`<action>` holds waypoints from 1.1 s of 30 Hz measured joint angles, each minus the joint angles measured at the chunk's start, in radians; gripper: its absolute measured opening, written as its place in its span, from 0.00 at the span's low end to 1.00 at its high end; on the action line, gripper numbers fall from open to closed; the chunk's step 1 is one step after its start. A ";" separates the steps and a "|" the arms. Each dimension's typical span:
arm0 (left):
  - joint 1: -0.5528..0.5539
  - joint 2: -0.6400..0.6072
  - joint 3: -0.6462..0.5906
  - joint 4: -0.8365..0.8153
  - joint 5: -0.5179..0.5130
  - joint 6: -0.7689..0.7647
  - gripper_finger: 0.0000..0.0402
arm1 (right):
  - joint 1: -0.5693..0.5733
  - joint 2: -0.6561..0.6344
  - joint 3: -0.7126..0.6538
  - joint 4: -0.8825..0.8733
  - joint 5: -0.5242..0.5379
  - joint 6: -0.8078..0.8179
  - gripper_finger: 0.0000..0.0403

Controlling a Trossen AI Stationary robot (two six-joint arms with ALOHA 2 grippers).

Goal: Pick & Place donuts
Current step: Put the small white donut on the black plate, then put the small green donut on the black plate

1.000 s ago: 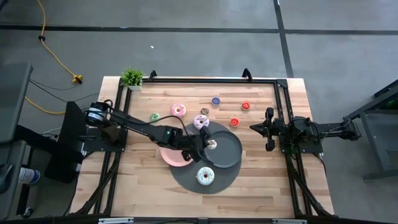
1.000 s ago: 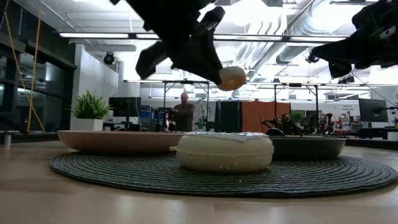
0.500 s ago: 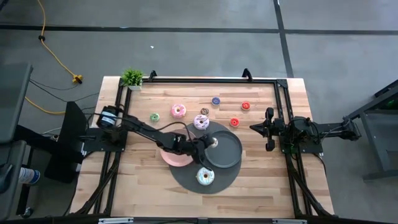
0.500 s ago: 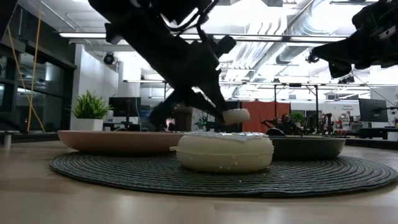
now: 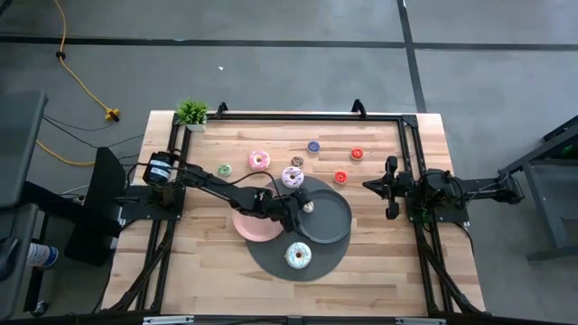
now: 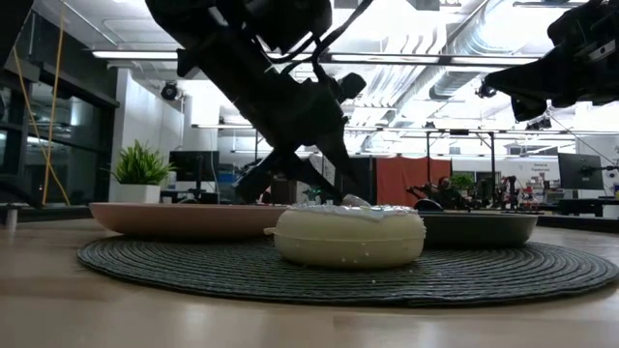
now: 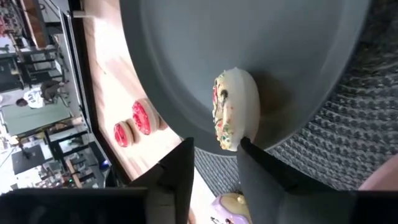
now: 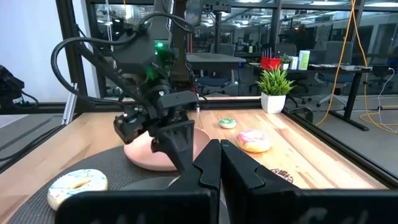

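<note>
My left gripper (image 7: pixel 214 152) is open, low over the far-left part of the grey plate (image 5: pixel 332 224). A small white-iced donut with sprinkles (image 7: pixel 235 118) lies on that plate just ahead of its fingers. On the round woven mat (image 5: pixel 271 264) rests a larger white-iced donut (image 5: pixel 298 256). One pink-iced donut (image 5: pixel 259 161) (image 5: pixel 292 177) and several tiny donuts, among them a green one (image 5: pixel 224 170) and a red one (image 5: pixel 340 178), lie on the bare wood farther back. My right gripper (image 5: pixel 390 188) waits shut at the table's right edge. My left gripper has one fingertip (image 7: pixel 252 152) right at the small donut's rim (image 7: pixel 232 145); I cannot tell whether it touches. The other finger (image 7: pixel 183 162) stands apart from the donut. The fingers slant down from the table's left. The donut rests on the grey plate.
A pink plate (image 5: pixel 251 227) sits on the mat's left side, partly under my left arm. A small potted plant (image 5: pixel 191 113) stands at the far left corner. A black frame rail (image 5: pixel 289 116) runs along the far edge. Bare wood lies at the near left and near right.
My left gripper has sunk toward the grey plate and rolled about its own axis. The small white donut, which hung well above the plate between the fingers, has come down with it and now lies on the plate.
</note>
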 joint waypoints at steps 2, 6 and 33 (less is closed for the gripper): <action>-0.001 0.000 0.000 -0.001 0.007 0.000 0.32 | 0.000 0.000 0.000 0.000 0.000 0.000 0.00; -0.002 -0.001 0.000 0.007 -0.017 -0.001 0.33 | 0.000 0.000 0.000 0.000 0.000 0.000 0.00; 0.027 -0.297 0.000 -0.418 -0.286 -0.928 0.33 | 0.000 0.000 0.000 -0.001 0.000 0.000 0.00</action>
